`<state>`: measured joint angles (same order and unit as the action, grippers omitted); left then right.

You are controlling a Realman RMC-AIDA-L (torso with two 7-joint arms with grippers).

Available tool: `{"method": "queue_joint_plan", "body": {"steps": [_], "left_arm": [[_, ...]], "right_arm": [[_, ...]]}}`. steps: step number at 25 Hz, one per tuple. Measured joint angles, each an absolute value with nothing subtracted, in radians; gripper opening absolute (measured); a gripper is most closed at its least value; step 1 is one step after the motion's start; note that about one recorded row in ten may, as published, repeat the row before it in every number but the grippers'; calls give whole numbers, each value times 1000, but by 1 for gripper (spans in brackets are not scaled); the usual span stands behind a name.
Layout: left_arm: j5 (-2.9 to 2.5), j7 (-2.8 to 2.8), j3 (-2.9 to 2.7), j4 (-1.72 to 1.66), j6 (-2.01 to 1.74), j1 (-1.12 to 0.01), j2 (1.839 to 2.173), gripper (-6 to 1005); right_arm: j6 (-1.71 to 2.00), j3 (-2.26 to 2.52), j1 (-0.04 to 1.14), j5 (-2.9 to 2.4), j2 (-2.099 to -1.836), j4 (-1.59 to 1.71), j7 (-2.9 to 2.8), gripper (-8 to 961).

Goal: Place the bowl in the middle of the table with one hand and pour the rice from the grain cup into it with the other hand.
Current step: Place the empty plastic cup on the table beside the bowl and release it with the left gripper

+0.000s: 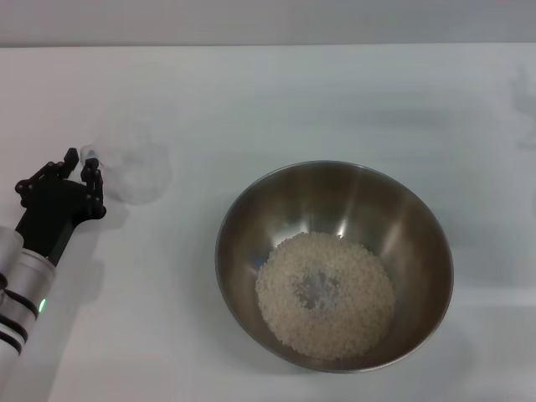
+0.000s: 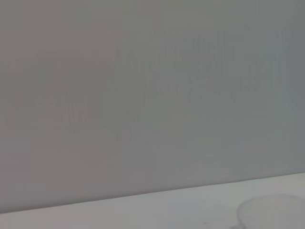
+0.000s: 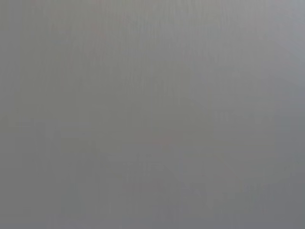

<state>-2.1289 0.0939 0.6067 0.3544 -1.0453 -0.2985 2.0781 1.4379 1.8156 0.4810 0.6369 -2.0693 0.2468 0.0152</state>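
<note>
The steel bowl (image 1: 335, 264) stands in the middle of the white table (image 1: 276, 92), with a pale heap of rice (image 1: 325, 293) in its bottom. The translucent grain cup (image 1: 134, 172) stands upright on the table at the left, apart from the bowl; no rice shows in it. Its rim also shows in the left wrist view (image 2: 272, 211). My left gripper (image 1: 80, 161) is at the left edge, just beside the cup's small handle (image 1: 89, 151), with its fingers slightly apart and holding nothing. My right gripper is out of view.
The table's far edge (image 1: 268, 45) runs along the top of the head view. The right wrist view shows only plain grey.
</note>
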Motion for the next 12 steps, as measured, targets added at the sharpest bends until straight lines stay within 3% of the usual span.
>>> {"method": "queue_joint_plan", "body": {"steps": [3,5,12], "left_arm": [[-2130,94,605,359,-1057,-283,2076,155],[-2131,94,595,361,-1076,-270,2076,296],[-2131,72,544,353,-1140,-221,2072,309]], "right_arm": [[1438,1816,482,637,-2069,247,15,547],[1438,1816,482,637,-2069,247,15,548],[1439,1816,482,637,-2066,247,15,548]]}}
